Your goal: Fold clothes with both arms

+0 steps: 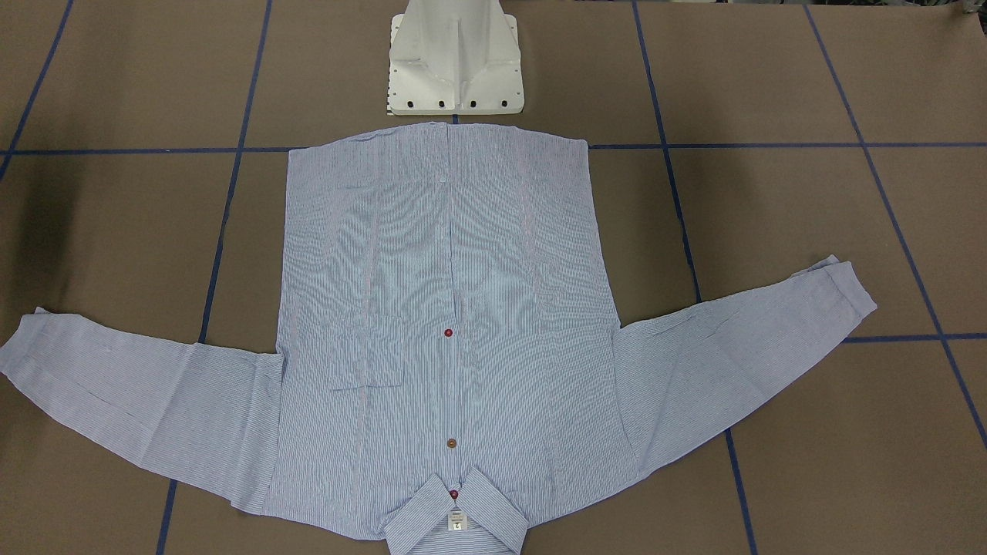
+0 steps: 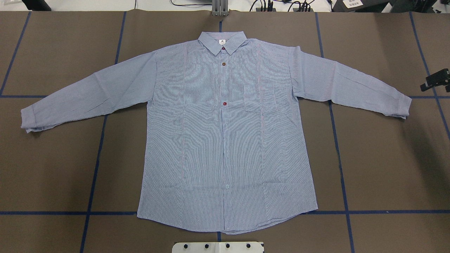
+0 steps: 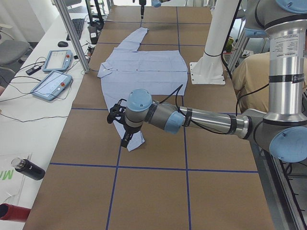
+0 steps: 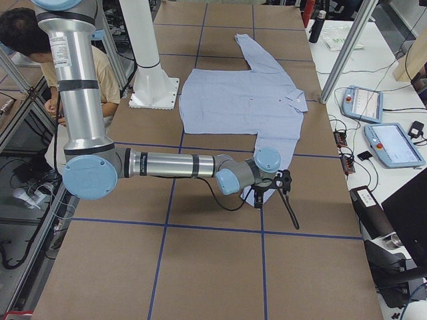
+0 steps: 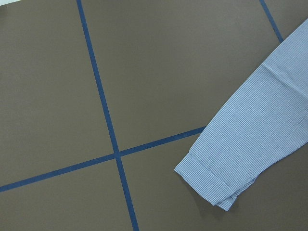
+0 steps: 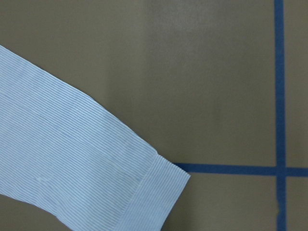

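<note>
The blue-and-white striped shirt (image 2: 225, 140) lies flat and front up on the brown table, buttoned, both sleeves spread out, its collar (image 1: 455, 516) on the side away from the robot. My left gripper (image 3: 125, 138) hovers over the cuff (image 2: 28, 119) of the sleeve on my left; I cannot tell if it is open. The left wrist view shows that cuff (image 5: 211, 183) and no fingers. My right gripper (image 2: 436, 80) is beside the other cuff (image 2: 400, 105), apart from it; its fingers show, open. The right wrist view shows that cuff (image 6: 154, 192) lying flat.
The white pedestal base (image 1: 455, 69) stands just behind the shirt's hem. Blue tape lines (image 2: 337, 140) cross the table. Teach pendants (image 3: 53, 84) and a dark bottle (image 3: 29, 168) lie on the white bench past the collar side. A person (image 4: 27, 40) sits behind the robot.
</note>
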